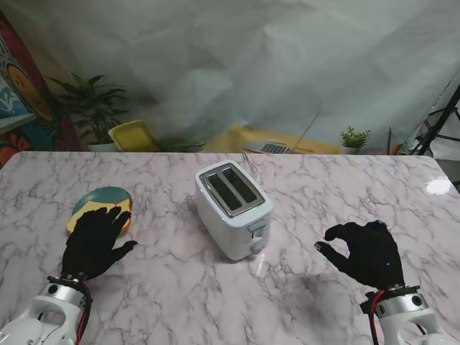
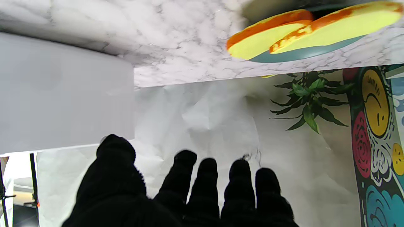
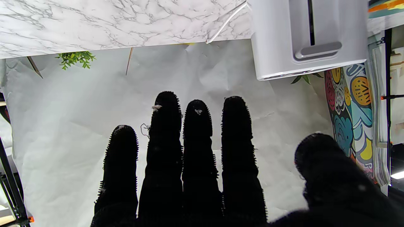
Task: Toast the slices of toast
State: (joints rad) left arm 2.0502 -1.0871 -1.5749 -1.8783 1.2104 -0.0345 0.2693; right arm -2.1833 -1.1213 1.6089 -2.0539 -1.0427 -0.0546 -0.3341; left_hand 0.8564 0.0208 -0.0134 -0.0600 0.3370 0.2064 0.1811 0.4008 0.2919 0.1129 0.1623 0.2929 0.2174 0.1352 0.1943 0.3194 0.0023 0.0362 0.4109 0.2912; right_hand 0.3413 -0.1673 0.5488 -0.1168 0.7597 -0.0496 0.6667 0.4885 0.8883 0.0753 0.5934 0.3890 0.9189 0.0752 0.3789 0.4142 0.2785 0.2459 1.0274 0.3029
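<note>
A white two-slot toaster (image 1: 233, 207) stands mid-table, both slots empty, its lever (image 3: 317, 50) facing me. Two yellow toast slices with orange crusts (image 2: 315, 31) lie on a teal plate (image 1: 108, 194) at the left. My left hand (image 1: 95, 238), in a black glove, hovers just nearer to me than the plate, fingers spread over its near edge, holding nothing. The slices are mostly hidden under it in the stand view. My right hand (image 1: 363, 251) hangs to the right of the toaster, fingers apart and slightly curled, empty.
The marble table (image 1: 302, 187) runs to a white backdrop. Behind its far edge are a yellow chair (image 1: 134, 135), a leafy plant (image 1: 92, 100), a small potted plant (image 1: 353, 138) and a tripod leg (image 1: 438, 122). The toaster's white cord (image 3: 225, 22) trails behind it.
</note>
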